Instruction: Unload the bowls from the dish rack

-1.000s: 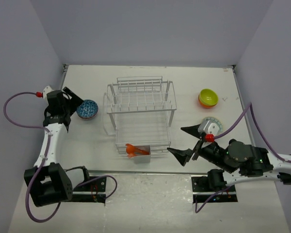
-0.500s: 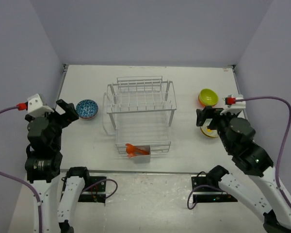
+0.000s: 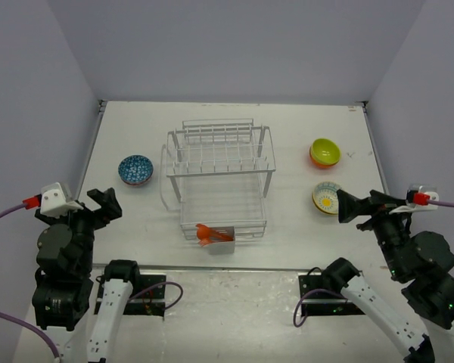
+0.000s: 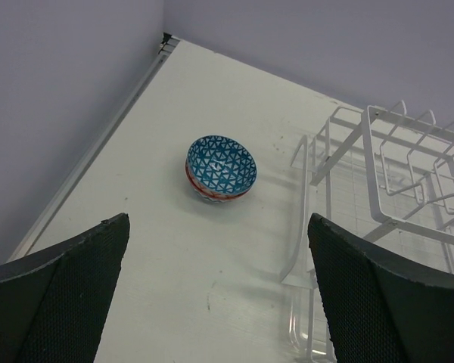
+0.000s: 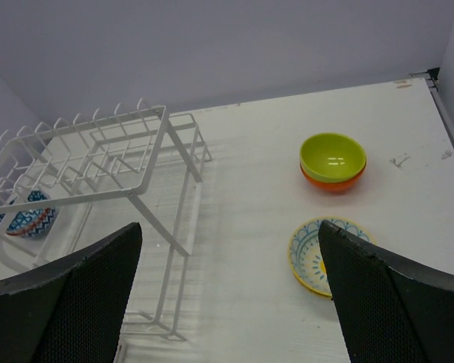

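The white wire dish rack [image 3: 219,174] stands mid-table, and I see no bowl in it. A blue-patterned bowl [image 3: 135,169] sits on the table left of it; it also shows in the left wrist view [image 4: 221,168]. A lime green bowl [image 3: 325,150] is nested in an orange bowl [image 5: 333,181] right of the rack. A cream-yellow bowl with blue marks [image 3: 325,198] lies nearer. My left gripper [image 3: 100,204] is open and empty, held high, back from the blue bowl. My right gripper [image 3: 361,205] is open and empty, above and near the cream-yellow bowl [image 5: 312,253].
Orange utensils [image 3: 206,234] sit in the rack's front holder. The rack's clear drip tray edge [image 4: 299,249] shows left of the rack [image 4: 393,166]. Grey walls close the table on the left, back and right. Arm bases are bolted at the near edge.
The left arm has pulled back toward the near edge and lifted; the right arm has moved out to the right. The left gripper left the blue bowl; the right gripper left the cream-yellow bowl. The bowls stay put.
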Tool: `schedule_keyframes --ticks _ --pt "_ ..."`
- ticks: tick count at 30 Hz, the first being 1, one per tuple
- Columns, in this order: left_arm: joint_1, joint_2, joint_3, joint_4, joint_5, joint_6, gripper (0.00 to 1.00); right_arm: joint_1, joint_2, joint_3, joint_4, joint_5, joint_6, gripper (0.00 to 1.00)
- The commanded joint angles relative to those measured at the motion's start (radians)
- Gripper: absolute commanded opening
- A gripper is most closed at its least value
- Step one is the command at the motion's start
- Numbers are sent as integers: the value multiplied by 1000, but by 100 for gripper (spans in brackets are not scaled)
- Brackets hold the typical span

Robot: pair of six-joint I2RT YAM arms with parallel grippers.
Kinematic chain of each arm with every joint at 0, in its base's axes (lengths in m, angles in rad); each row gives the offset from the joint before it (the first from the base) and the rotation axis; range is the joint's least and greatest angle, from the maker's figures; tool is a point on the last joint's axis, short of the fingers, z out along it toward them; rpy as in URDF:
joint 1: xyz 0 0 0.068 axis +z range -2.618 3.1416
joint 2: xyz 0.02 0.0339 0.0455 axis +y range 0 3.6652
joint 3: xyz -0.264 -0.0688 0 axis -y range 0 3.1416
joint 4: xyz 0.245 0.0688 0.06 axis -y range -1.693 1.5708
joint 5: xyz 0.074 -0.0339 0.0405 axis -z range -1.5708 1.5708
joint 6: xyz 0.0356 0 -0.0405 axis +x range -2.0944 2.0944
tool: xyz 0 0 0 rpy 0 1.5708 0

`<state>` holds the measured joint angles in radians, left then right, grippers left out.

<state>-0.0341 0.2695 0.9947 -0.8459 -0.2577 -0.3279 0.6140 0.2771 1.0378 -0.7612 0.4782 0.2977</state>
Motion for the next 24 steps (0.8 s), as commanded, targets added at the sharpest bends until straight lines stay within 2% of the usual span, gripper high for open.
schedule_keyframes --ticks 1,10,24 --pt "-4 -3 -13 -24 18 27 100 -3 -32 -30 16 2 -2 99" --pt "-4 -9 -30 -13 41 24 100 -3 -6 -62 17 82 -2 99" --pt "-4 28 -30 13 77 12 100 -5 7 -74 36 96 8 99"
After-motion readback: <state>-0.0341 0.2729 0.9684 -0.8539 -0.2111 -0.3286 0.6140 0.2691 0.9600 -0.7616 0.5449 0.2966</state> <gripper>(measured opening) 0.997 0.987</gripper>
